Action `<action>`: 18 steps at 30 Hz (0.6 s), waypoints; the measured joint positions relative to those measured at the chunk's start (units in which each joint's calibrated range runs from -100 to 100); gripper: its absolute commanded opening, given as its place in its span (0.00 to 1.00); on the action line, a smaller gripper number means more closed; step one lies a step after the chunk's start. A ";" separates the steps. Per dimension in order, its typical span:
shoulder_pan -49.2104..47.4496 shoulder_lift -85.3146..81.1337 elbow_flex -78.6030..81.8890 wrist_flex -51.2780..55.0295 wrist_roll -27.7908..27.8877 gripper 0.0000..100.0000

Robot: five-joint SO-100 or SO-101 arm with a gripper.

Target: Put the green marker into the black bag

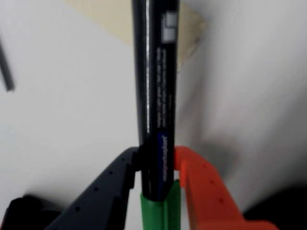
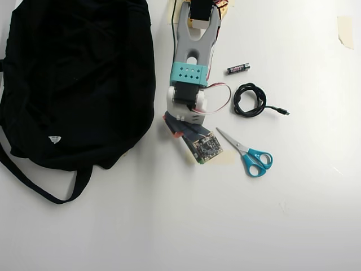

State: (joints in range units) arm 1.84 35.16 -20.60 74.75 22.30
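In the wrist view the green marker [image 1: 156, 96] stands between my gripper's [image 1: 157, 159] two fingers, the dark one [image 1: 115, 187] on the left and the orange one [image 1: 201, 187] on the right. Its dark barrel runs up the frame and its green cap [image 1: 160, 211] sits low between the fingers. The gripper is shut on the marker. In the overhead view the gripper [image 2: 174, 127] is just right of the black bag [image 2: 79, 73], near its right edge; the marker's green end shows past the gripper there. The bag lies flat at the left with its strap [image 2: 39, 186] trailing forward.
In the overhead view, blue-handled scissors [image 2: 251, 155], a coiled black cable [image 2: 250, 100] and a small battery [image 2: 238, 68] lie to the right of the arm. A piece of beige tape [image 2: 345, 29] is at the far right. A beige patch [image 1: 115, 19] shows behind the marker.
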 measured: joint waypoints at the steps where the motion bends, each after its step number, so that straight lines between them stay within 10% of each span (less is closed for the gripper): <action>1: 0.00 0.00 -1.10 0.69 0.00 0.02; 18: -1.91 0.00 -12.81 11.76 -3.86 0.02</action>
State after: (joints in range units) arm -0.07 35.16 -33.41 86.52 18.44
